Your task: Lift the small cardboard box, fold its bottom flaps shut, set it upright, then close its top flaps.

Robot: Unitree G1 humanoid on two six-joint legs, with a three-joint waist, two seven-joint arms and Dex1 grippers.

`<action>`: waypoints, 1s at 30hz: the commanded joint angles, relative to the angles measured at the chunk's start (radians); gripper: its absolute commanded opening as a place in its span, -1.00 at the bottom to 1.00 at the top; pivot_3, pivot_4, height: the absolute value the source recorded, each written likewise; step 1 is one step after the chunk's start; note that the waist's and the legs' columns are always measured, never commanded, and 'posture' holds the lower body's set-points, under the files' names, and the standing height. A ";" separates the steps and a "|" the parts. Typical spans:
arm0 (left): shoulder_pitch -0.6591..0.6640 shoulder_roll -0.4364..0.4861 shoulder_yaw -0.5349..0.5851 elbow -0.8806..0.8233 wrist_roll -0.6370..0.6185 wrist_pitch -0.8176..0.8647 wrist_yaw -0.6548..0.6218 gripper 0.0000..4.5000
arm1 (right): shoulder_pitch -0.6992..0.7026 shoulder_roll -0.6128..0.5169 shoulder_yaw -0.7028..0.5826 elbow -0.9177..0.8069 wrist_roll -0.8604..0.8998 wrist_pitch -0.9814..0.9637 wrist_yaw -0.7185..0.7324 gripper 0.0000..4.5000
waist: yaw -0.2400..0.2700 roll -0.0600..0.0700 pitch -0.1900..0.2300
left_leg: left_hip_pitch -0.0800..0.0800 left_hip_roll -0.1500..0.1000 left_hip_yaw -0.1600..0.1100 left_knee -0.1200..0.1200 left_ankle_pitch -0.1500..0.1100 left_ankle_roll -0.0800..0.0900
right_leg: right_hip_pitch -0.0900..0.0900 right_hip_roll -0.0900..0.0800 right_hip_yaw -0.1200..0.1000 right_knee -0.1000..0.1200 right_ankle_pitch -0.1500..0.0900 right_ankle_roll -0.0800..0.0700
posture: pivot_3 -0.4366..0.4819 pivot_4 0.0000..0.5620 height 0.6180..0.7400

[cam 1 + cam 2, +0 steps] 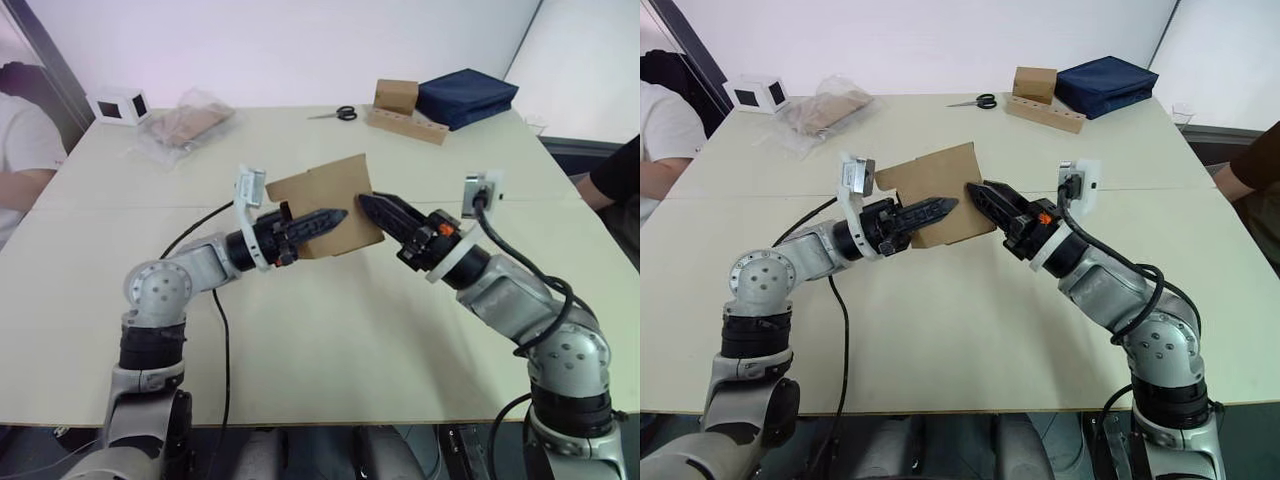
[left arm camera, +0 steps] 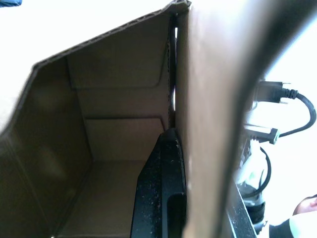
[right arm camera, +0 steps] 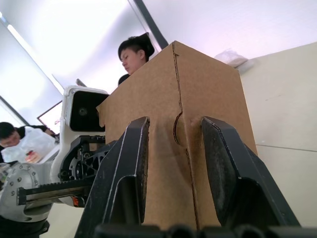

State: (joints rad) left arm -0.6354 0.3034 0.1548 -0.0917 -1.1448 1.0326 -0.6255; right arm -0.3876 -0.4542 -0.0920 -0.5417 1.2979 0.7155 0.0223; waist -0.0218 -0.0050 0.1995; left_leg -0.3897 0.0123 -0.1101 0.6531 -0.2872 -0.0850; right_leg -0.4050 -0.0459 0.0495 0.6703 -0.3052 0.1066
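We see the small cardboard box [image 1: 325,205], matt brown corrugated paperboard with fluted edges, held above the table [image 1: 300,340], whose smooth pale top carries a dull sheen. The left gripper [image 1: 335,218] and right gripper [image 1: 368,205] have black, finely textured plastic fingers. Far left, a crinkled glossy clear plastic bag [image 1: 185,125]; far right, a dark blue cloth case [image 1: 465,97].

No readable text anywhere

Plain brown, unprinted walls on the small cardboard box [image 1: 330,200]. No legible print, label, brand, number or sign on the white cube [image 1: 120,105], the blue bag [image 1: 465,95] or elsewhere on the counter [image 1: 330,330].
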 commanded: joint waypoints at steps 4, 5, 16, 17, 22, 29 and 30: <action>-0.026 0.003 0.028 -0.024 -0.034 -0.002 0.000 -1.00 | -0.017 0.023 0.057 -0.045 -0.007 0.025 0.030 -0.27 | 0.001 0.000 0.000 | 0.000 0.000 0.000 0.000 0.000 0.000 | 0.000 0.000 0.000 0.000 0.000 0.000 | -0.05 -0.47 1.00; -0.026 0.003 0.030 -0.024 -0.035 -0.001 0.002 -1.00 | -0.018 0.025 0.059 -0.046 -0.008 0.027 0.030 -0.27 | 0.001 0.000 0.000 | 0.000 0.000 0.000 0.000 0.000 0.000 | 0.000 0.000 0.000 0.000 0.000 0.000 | -0.05 -0.47 1.00; -0.031 0.001 0.028 -0.023 -0.041 0.002 -0.004 -1.00 | -0.038 0.018 0.089 -0.050 -0.040 0.064 0.068 -0.27 | 0.001 0.000 0.000 | 0.000 0.000 0.000 0.000 0.000 0.000 | 0.000 0.000 0.000 0.000 0.000 0.000 | -0.05 -0.47 1.00; -0.032 0.000 0.028 -0.022 -0.041 0.003 -0.004 -1.00 | -0.041 0.017 0.092 -0.050 -0.046 0.068 0.072 -0.27 | 0.000 0.000 0.000 | 0.000 0.000 0.000 0.000 0.000 0.000 | 0.000 0.000 0.000 0.000 0.000 0.000 | -0.05 -0.47 1.00; -0.034 -0.002 0.025 -0.022 -0.036 0.001 -0.006 -1.00 | -0.050 0.015 0.095 -0.047 -0.064 0.086 0.096 -0.27 | 0.001 0.000 0.000 | 0.000 0.000 0.000 0.000 0.000 0.000 | 0.000 0.000 0.000 0.000 0.000 0.000 | -0.05 -0.47 1.00; -0.028 0.034 0.032 -0.029 -0.041 0.015 -0.031 -1.00 | -0.047 -0.026 -0.001 -0.007 -0.058 0.084 0.111 -0.27 | 0.001 0.000 0.000 | 0.000 0.000 0.000 0.000 0.000 0.000 | 0.000 0.000 0.000 0.000 0.000 0.000 | -0.05 -0.47 1.00; -0.027 0.043 0.032 -0.030 -0.042 0.018 -0.039 -1.00 | -0.044 -0.035 -0.019 -0.001 -0.055 0.084 0.117 -0.27 | 0.001 0.000 0.000 | 0.000 0.000 0.000 0.000 0.000 0.000 | 0.000 0.000 0.000 0.000 0.000 0.000 | -0.05 -0.47 1.00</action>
State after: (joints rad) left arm -0.6353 0.3347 0.1784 -0.0904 -1.1609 1.0541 -0.6396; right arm -0.4206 -0.4751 -0.0955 -0.5332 1.2043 0.7886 0.1072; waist -0.0209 -0.0050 0.1995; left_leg -0.3897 0.0122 -0.1101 0.6531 -0.2872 -0.0850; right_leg -0.4050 -0.0459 0.0495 0.6703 -0.3052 0.1066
